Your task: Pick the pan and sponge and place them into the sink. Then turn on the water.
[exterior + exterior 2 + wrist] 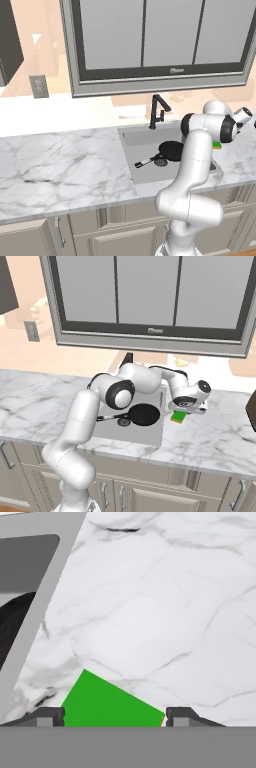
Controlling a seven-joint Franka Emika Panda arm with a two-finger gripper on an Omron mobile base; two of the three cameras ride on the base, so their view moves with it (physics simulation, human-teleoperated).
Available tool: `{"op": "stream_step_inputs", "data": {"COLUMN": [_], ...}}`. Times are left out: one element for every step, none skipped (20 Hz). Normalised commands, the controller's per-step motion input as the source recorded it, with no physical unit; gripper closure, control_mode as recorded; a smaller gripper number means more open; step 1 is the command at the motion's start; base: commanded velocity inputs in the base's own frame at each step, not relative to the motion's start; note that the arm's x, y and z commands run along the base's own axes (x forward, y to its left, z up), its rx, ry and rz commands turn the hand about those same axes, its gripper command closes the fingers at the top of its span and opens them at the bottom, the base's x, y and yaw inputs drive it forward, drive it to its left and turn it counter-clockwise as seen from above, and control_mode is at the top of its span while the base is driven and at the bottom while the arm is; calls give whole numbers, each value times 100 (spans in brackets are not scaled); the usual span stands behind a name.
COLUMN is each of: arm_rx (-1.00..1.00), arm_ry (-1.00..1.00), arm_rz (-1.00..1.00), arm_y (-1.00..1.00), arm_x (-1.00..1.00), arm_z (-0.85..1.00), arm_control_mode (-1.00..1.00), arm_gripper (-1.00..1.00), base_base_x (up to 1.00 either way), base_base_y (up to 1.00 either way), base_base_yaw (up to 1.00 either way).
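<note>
The black pan (170,150) lies in the grey sink (131,150), its handle pointing to the left front; it also shows as the pan (144,414) in the sink (111,430). The green sponge (178,417) rests on the marble just right of the basin, a sliver of the sponge (217,145) peeking past my forearm. My gripper (187,410) reaches down onto it. In the hand view the sponge (107,704) spans the gap of the gripper (115,718), both fingertips (50,717) against its sides. No water runs from the faucet (158,111).
Marble counter (60,165) stretches far to the left of the basin and a shorter way to its right (215,431). A window frame (160,80) stands behind the faucet. A dark object (251,408) sits at the right edge of the counter.
</note>
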Motion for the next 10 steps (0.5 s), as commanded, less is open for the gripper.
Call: {"op": "stream_step_inputs", "data": {"arm_rx": [3, 3, 2, 1, 1, 2, 0, 0, 0, 0], "arm_ry": [0, 0, 0, 0, 0, 0, 0, 0, 0, 0], "arm_rz": [0, 0, 0, 0, 0, 0, 0, 0, 0, 0], "arm_y": [9, 12, 14, 18, 21, 24, 27, 29, 29, 30], "arm_x": [3, 0, 0, 0, 0, 0, 0, 0, 0, 0], "arm_z": [-21, -21, -22, -21, -14, -4, -5, -6, -8, -10], "arm_control_mode": [-100, -100, -100, -100, -100, -100, -100, -100, -100, -100], "arm_gripper": [-100, -100, -100, -100, -100, -100, -100, -100, -100, -100], "base_base_x": [0, 0, 0, 0, 0, 0, 0, 0, 0, 0], "base_base_y": [0, 0, 0, 0, 0, 0, 0, 0, 0, 0], "base_base_yaw": [0, 0, 0, 0, 0, 0, 0, 0, 0, 0]}}
